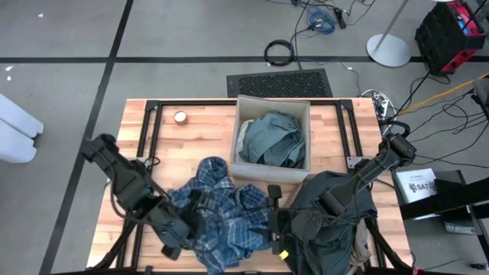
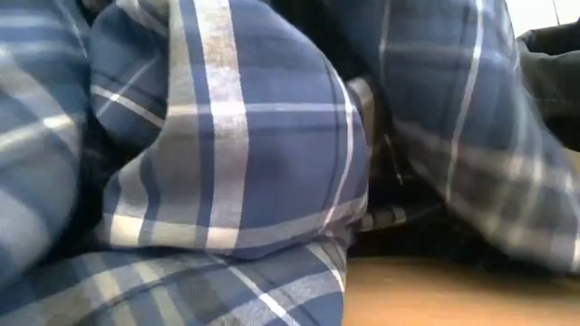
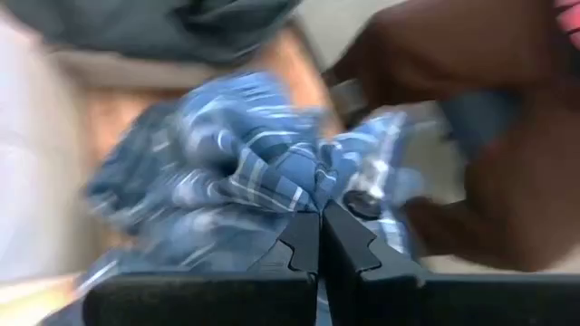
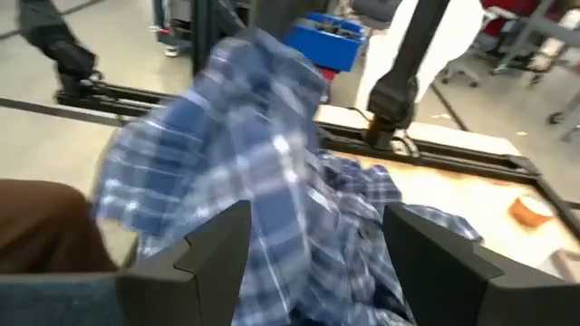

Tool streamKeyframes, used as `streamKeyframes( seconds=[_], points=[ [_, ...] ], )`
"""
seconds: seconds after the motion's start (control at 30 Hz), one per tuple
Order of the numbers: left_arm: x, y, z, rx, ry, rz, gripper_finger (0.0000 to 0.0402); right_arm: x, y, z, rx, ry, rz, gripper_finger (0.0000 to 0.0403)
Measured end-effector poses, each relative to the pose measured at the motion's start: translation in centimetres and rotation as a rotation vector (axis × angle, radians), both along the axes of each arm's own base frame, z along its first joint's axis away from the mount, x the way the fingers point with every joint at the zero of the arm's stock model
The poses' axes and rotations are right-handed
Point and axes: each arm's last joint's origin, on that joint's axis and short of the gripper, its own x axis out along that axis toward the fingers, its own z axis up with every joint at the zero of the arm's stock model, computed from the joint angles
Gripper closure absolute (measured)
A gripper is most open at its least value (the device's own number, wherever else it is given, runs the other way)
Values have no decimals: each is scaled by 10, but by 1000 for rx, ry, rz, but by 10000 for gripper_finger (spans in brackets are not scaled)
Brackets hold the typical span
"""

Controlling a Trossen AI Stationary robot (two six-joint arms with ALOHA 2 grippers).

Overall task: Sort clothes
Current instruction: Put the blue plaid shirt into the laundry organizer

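We've pinched the plaid shirt (image 1: 221, 210) in closed left jaws; right jaws gape around it. Next, lift it clear.

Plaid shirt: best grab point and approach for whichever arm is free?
The left gripper is already pinched shut on the near edge of the plaid shirt. The right gripper is open beside it. I'd take the hanging fold between the right jaws, coming in nearly level from the side: it's bunched high enough to pinch.
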Motion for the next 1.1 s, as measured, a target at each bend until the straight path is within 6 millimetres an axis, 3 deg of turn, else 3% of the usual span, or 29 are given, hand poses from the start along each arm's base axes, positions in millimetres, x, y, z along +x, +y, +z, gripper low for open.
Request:
streamKeyframes(
  seconds=[0.17, 0.3, 0.5, 0.67, 0.8, 1.1],
  points=[
    [8, 4, -6, 46, 14, 32, 399, 11, 6, -12, 44, 18, 90, 163],
    [2, 15, 7, 52, -21, 38, 399, 18, 13, -31, 20, 77, 131, 163],
    [-29, 55, 34, 179, -107, 290, 399, 10, 30, -40, 30, 120, 204, 163],
    [-51, 84, 51, 154, -163, 438, 399, 11, 38, -52, -8, 147, 255, 163],
    [-60, 95, 58, 131, -188, 462, 399, 31, 33, -86, -178, 192, 193, 163],
    [-63, 106, 59, 146, -173, 489, 399, 65, -3, -124, -369, 248, -20, 163]
  ],
)
